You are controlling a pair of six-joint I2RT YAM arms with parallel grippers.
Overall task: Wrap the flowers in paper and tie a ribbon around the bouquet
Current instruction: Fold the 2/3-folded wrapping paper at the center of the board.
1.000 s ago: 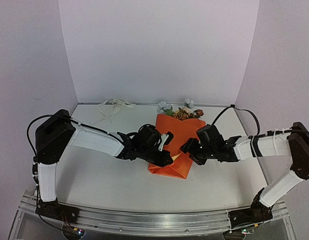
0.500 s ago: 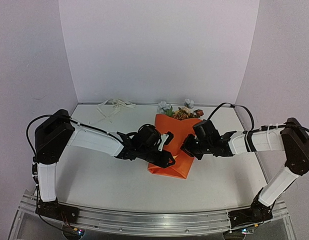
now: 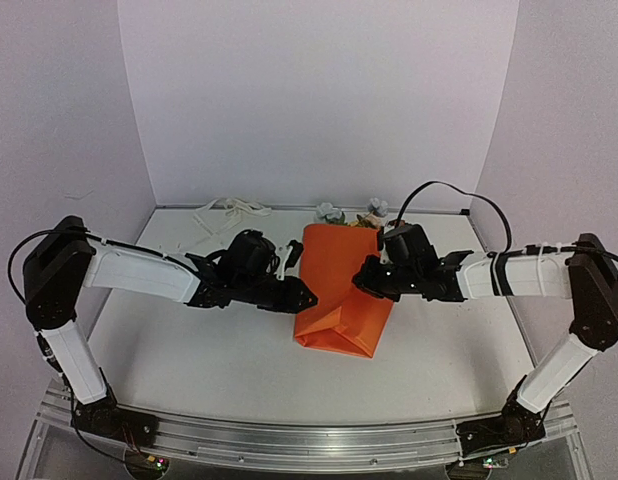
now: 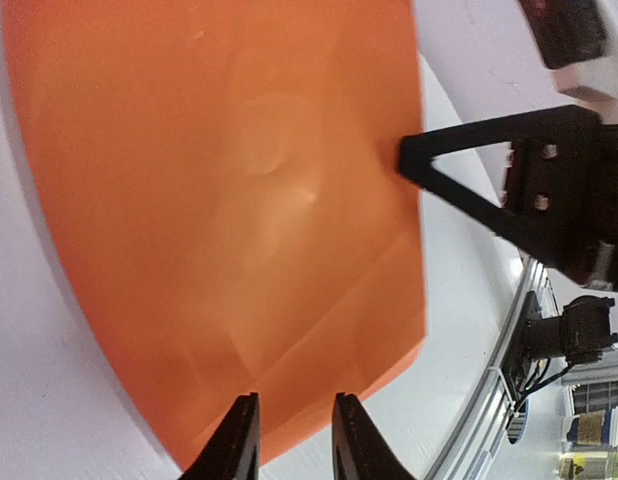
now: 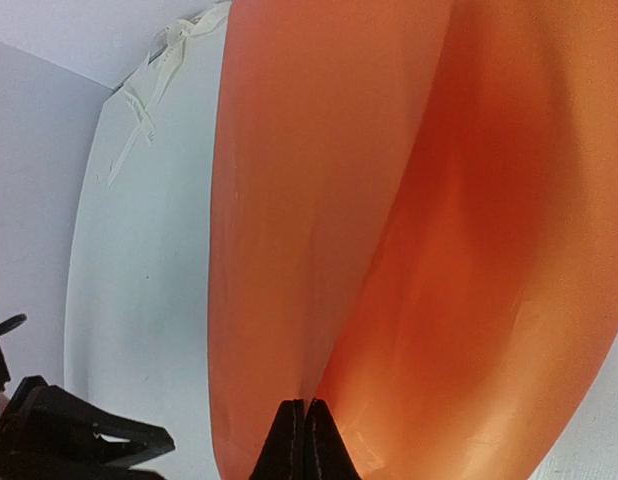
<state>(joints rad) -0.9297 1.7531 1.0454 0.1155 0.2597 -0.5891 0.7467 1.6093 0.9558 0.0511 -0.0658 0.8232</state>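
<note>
My right tool (image 5: 305, 430) pinches the paper (image 3: 334, 290) at its fold, left tool (image 4: 295, 420) slightly spread; it looks light and springy, so I'd grip edges.

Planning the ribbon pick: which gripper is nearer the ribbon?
Left. The left gripper is at the left edge of the paper, the side facing the ribbon; the right gripper is shut on the paper's right side, farther off.
</note>
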